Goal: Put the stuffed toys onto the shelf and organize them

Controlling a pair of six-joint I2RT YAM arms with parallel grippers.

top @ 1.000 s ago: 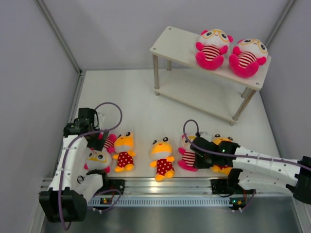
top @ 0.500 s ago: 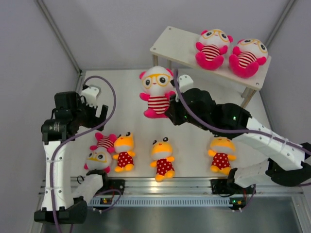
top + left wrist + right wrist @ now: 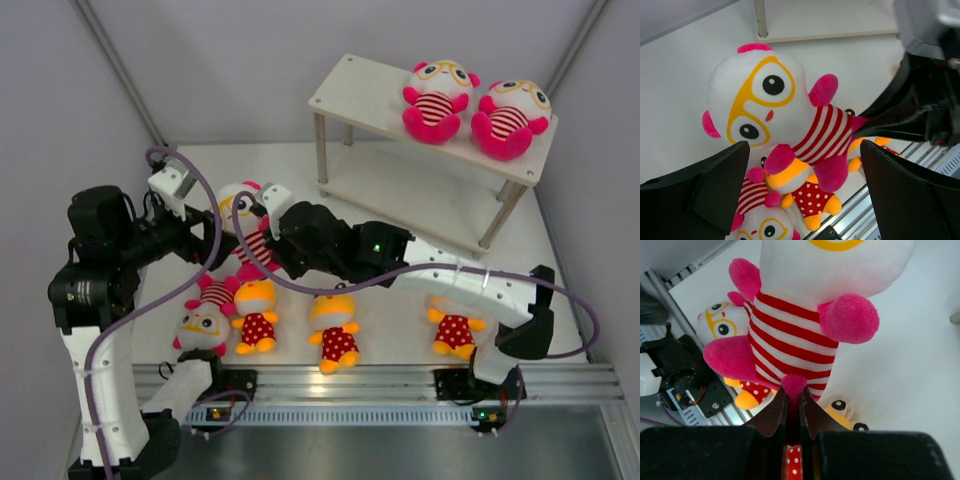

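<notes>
My right gripper (image 3: pixel 270 243) is shut on the bottom of a pink striped toy (image 3: pixel 243 212) and holds it in the air over the left of the table; in the right wrist view the jaws (image 3: pixel 792 392) pinch one of its pink feet. My left gripper (image 3: pixel 205 250) is open, with the held toy (image 3: pixel 765 105) just ahead of its spread fingers (image 3: pixel 715 190), not touching. Two pink toys (image 3: pixel 437 100) (image 3: pixel 510 118) sit on the top board of the shelf (image 3: pixel 370 95). On the table lie a pink toy (image 3: pixel 205 318) and three yellow toys (image 3: pixel 257 312) (image 3: pixel 335 322) (image 3: pixel 455 330).
The shelf stands at the back right, its lower board (image 3: pixel 420 195) bare. Grey walls close in the left, back and right. A metal rail (image 3: pixel 340 385) runs along the near edge, where both arm bases are bolted.
My right gripper took a pink toy from the front row, lifted it toward the shelf, then swung it left and lower. My left arm rose and turned its open gripper toward the toy.
</notes>
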